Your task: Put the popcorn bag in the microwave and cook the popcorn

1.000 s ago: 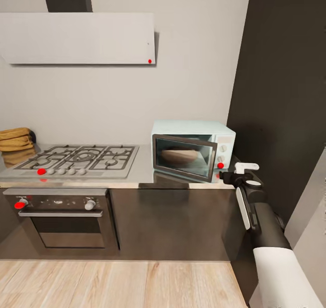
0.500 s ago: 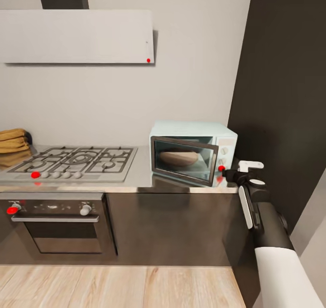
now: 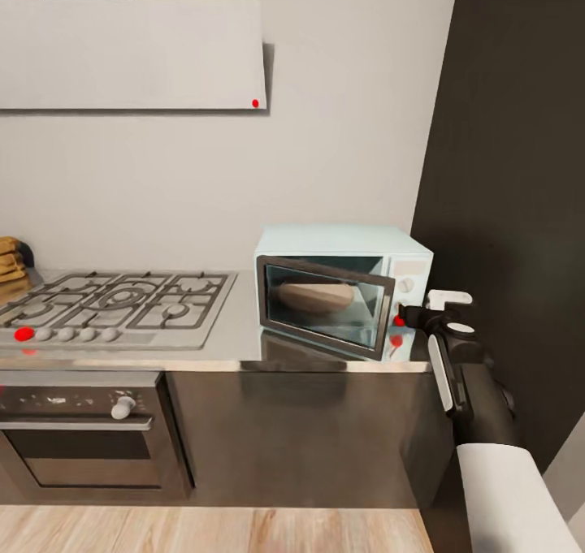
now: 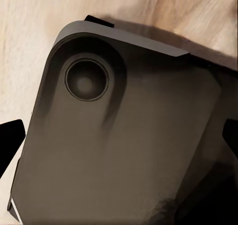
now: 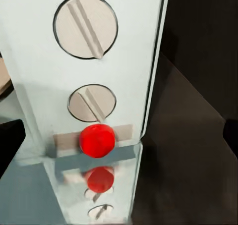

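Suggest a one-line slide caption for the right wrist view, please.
Right wrist camera facing the microwave control panel: two slotted knobs above a red button.

My head camera looks down across the surface point(image 3: 236, 350) at the microwave point(image 3: 345, 289); my right wrist camera sits close against its knob panel point(image 5: 84, 61); left wrist faces the floor point(image 4: 29, 31).

Right arm point(image 3: 475, 390): white sleeve, black forearm with white stripe, white-capped wrist.

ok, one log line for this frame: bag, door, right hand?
popcorn bag: inside microwave | door: ajar | right hand: at control panel, facing red button | grip: unclear
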Available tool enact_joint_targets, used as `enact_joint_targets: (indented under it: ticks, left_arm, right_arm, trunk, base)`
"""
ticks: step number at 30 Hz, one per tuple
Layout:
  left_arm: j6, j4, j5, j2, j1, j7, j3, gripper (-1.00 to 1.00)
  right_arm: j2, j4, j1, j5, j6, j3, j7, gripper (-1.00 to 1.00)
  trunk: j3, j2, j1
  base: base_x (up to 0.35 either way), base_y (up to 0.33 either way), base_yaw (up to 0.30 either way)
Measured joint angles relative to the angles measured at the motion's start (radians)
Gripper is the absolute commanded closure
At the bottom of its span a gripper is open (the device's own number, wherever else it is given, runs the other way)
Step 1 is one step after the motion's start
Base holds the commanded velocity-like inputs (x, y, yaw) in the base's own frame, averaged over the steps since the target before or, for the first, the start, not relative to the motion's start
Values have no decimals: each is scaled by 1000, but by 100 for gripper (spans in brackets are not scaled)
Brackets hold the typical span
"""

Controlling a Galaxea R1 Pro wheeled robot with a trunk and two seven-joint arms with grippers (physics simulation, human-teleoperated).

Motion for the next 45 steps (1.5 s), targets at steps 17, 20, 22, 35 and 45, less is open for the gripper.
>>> enact_joint_targets:
  ticks: [17,20,22,35,45]
  left_arm:
    - [0,-1,1,0,0,0,0,-100]
    - [0,-1,1,0,0,0,0,-100]
    - [0,-1,2,-1,0,0,1,-100]
    - [0,0,5,-3,0,0,3,-100]
    - [0,0,5,-2,0,0,3,-100]
  right_arm:
    - [-1,22,0,18,0,-7,421,-100]
    - [-1,22,0,11,3,7,457,-100]
    - [-1,22,0,9,3,9,465,-100]
    - [0,20,0,11,14,12,497,-100]
    - [-2,18,0,14,16,10,497,-100]
  trunk:
    - [0,0,0]
    - [0,0,0]
    - [0,0,0]
    - [0,0,1]
    - [0,0,1]
  base:
    - [23,-8,0]
    - [0,10,0]
    - [-21,163,0]
    - [-205,251,0]
    - [-234,239,0]
